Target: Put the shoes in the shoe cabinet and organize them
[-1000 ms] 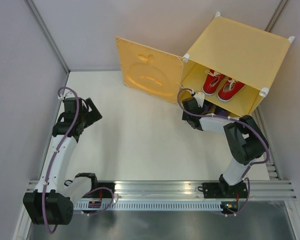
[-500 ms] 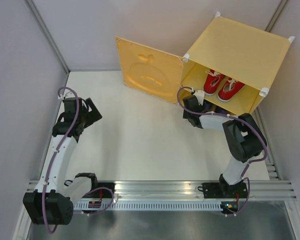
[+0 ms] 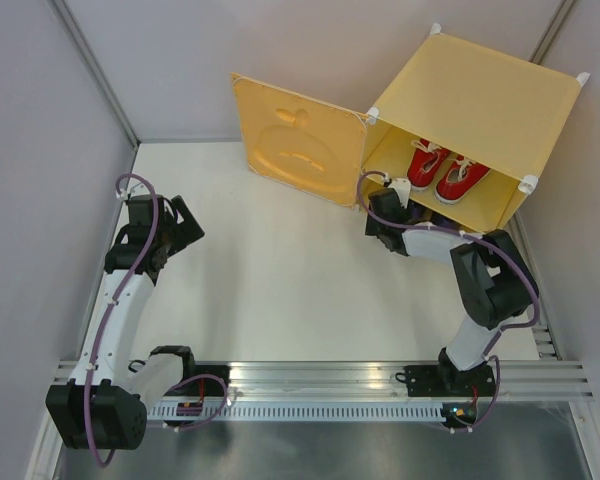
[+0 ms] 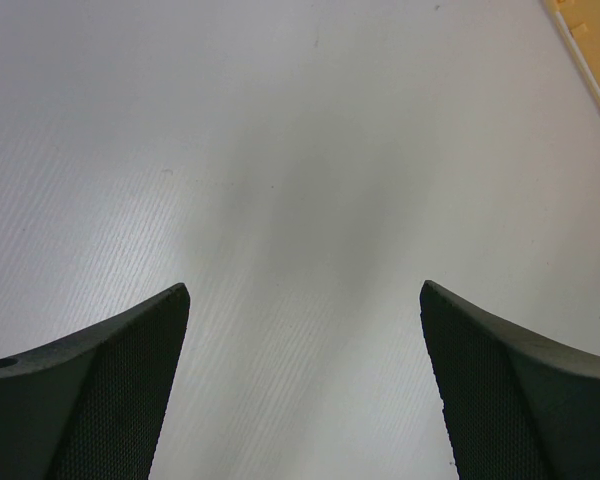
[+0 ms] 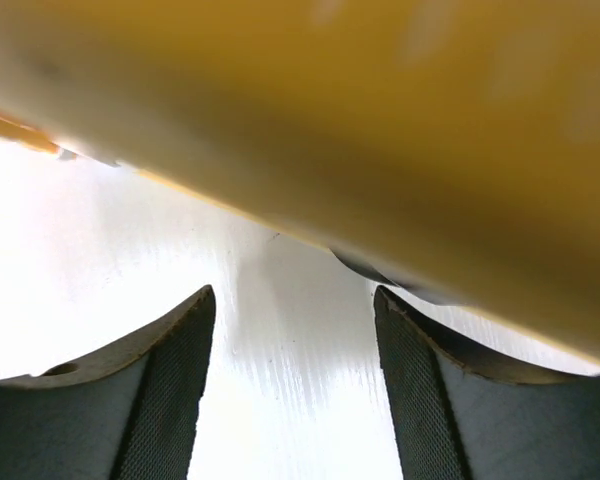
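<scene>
The yellow-orange shoe cabinet (image 3: 480, 95) stands at the back right, its apple-embossed door (image 3: 295, 140) swung open to the left. Two red sneakers (image 3: 443, 170) sit side by side on the inner shelf. A dark shape under the shelf (image 3: 435, 212) looks like the purple loafers, mostly hidden. My right gripper (image 3: 383, 200) is open and empty at the lower left of the cabinet's opening. In the right wrist view it (image 5: 292, 295) sits just under a blurred yellow panel (image 5: 380, 120), with a dark edge (image 5: 380, 277) ahead. My left gripper (image 3: 183, 222) is open and empty, also in its wrist view (image 4: 305, 290).
Grey walls close in the white table (image 3: 270, 270) on the left, back and right. The open door stands out over the table's back middle. The left wrist view shows bare table (image 4: 280, 150) and a bit of the door's edge (image 4: 590, 50).
My right gripper has shifted slightly up and toward the cabinet's lower left front corner. The left arm has not moved.
</scene>
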You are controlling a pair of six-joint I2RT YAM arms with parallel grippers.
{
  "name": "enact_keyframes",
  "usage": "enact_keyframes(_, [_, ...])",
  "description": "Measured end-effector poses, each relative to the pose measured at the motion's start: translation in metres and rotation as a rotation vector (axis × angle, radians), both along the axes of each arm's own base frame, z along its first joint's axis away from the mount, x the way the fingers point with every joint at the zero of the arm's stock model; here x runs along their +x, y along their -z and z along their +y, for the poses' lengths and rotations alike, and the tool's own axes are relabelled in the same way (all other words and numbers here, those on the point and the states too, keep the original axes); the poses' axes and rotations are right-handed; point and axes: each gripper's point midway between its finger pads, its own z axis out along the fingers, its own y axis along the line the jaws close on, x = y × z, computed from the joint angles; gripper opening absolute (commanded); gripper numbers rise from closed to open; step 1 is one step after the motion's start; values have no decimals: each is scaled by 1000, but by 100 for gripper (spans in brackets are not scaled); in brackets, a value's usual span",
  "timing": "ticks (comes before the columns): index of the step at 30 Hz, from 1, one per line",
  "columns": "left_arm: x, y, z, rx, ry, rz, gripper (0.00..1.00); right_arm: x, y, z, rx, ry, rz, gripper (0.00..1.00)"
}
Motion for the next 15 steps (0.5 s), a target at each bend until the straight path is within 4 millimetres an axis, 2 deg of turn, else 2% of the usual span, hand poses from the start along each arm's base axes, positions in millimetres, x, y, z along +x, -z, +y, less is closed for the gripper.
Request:
enact_keyframes(3, [0, 0, 0, 0, 1, 0, 99, -4, -16, 5, 39, -23, -7, 75])
enact_keyframes(6, [0, 0, -1, -2, 4, -1, 99, -17, -31, 15, 85, -68, 9, 79])
enact_keyframes(8, [0, -1, -2, -5, 8, -5, 99, -24, -49, 23, 118, -101, -6, 82])
enact_keyframes(11, [1, 0, -5, -14, 30, -14, 99, -34, -87, 25, 157, -130, -48, 85])
enact_keyframes(15, [2, 0, -13, -35, 76, -30, 99, -48, -156, 23, 207, -163, -156, 90])
